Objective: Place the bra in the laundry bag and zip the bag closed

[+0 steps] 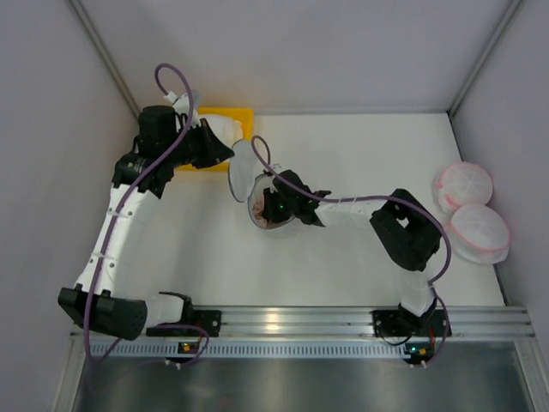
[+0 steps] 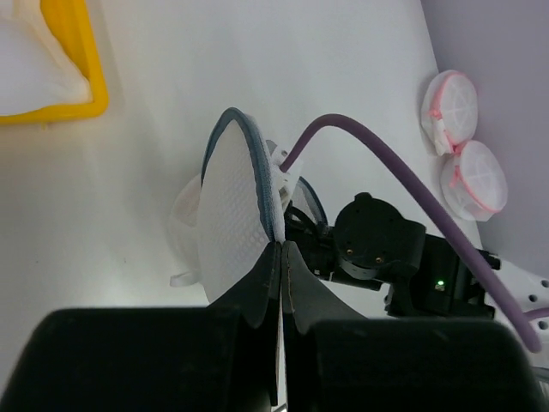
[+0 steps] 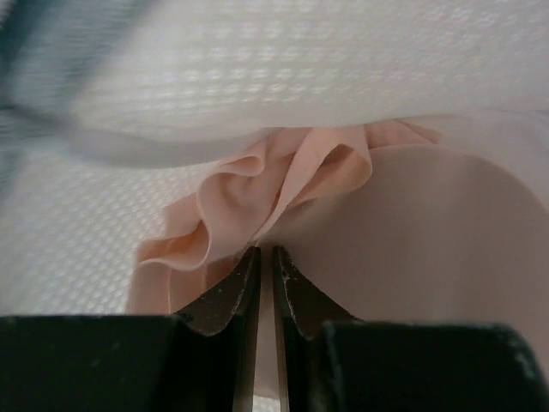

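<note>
Laundry bag (image 2: pixel 232 206) flap is pinched by the fully closed left gripper (image 2: pixel 281 245) and lifted toward 11 o'clock so the mouth gapes. Inside, the bra (image 3: pixel 412 223) is clamped by the closed right gripper (image 3: pixel 264 253).

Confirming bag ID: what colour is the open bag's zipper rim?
Dark grey; the laundry bag shows best in left wrist view.

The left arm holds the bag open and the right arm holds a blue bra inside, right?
Not blue: the bra is pale pink, as the right wrist view shows. The left gripper does hold the laundry bag open, and the right gripper holds the bra inside.
</note>
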